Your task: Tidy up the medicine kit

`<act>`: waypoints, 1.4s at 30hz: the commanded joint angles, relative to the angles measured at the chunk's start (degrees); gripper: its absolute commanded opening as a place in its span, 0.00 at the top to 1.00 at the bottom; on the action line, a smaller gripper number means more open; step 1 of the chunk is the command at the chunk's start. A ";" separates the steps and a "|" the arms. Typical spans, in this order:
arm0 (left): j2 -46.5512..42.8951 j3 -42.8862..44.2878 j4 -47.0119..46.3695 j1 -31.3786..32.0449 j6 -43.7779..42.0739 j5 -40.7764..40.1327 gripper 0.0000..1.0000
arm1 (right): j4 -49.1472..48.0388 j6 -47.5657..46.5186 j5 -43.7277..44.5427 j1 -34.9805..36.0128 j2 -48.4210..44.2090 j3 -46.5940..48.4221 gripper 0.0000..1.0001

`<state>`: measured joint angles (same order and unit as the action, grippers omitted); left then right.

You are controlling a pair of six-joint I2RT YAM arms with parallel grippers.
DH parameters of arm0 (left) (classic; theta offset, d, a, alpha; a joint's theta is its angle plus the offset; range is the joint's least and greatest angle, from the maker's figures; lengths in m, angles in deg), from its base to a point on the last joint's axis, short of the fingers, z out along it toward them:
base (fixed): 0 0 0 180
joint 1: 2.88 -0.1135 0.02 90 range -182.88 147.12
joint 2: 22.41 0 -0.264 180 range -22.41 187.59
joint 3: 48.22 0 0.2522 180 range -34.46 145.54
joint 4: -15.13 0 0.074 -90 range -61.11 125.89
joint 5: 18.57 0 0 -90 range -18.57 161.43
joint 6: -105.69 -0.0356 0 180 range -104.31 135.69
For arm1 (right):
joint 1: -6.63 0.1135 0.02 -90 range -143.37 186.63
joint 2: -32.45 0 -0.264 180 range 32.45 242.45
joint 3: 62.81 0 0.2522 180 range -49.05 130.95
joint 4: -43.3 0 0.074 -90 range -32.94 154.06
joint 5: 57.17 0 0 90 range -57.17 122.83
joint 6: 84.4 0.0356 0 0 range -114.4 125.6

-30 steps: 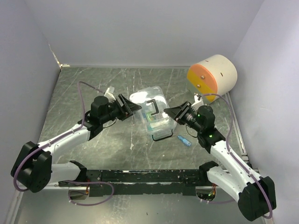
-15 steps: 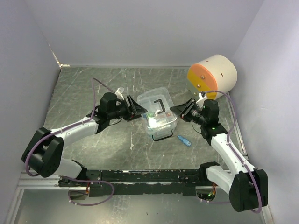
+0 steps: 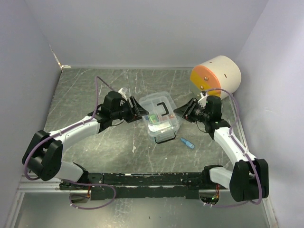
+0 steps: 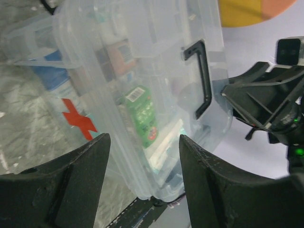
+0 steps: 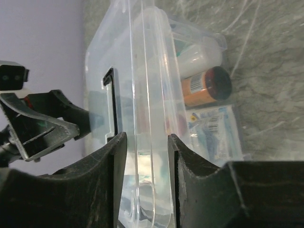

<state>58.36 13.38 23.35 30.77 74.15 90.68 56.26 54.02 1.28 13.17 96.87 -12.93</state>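
Observation:
The medicine kit (image 3: 164, 124), a clear plastic box with a black lid handle (image 3: 164, 108), sits flat on the table between my two arms. My left gripper (image 3: 139, 110) is open at the kit's left end. In the left wrist view its fingers straddle the kit's (image 4: 142, 71) corner with gaps on both sides, near the red cross (image 4: 78, 118). My right gripper (image 3: 183, 113) is at the kit's right end. In the right wrist view it (image 5: 146, 137) stands slightly open, with the lid's rim (image 5: 142, 156) between its fingers. An orange bottle (image 5: 206, 85) and packets lie inside.
A large cream cylinder with an orange face (image 3: 216, 76) stands at the back right, close behind my right arm. A small blue tube (image 3: 187, 143) lies on the table in front of the kit, to its right. Walls enclose the table on three sides.
The kit's lid was raised a second ago and has now come down, slightly further right. Both grippers moved down with it. The left jaws narrowed a little and the right jaws widened.

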 commanded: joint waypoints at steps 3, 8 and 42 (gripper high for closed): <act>-1.23 2.16 8.20 0.61 -3.53 -6.50 0.29 | 10.91 -10.93 3.04 -0.58 1.70 4.90 0.58; -0.23 1.26 6.36 0.65 -3.00 -5.08 0.27 | 16.01 -15.93 3.42 -0.57 3.53 8.35 0.55; 6.81 7.39 16.04 0.61 -11.46 -7.05 0.43 | 23.99 -18.91 8.11 1.43 3.12 7.73 0.56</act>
<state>63.35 19.83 36.18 31.01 64.31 84.27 76.76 37.06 8.21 14.11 98.97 -5.77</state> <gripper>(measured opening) 0.587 0.462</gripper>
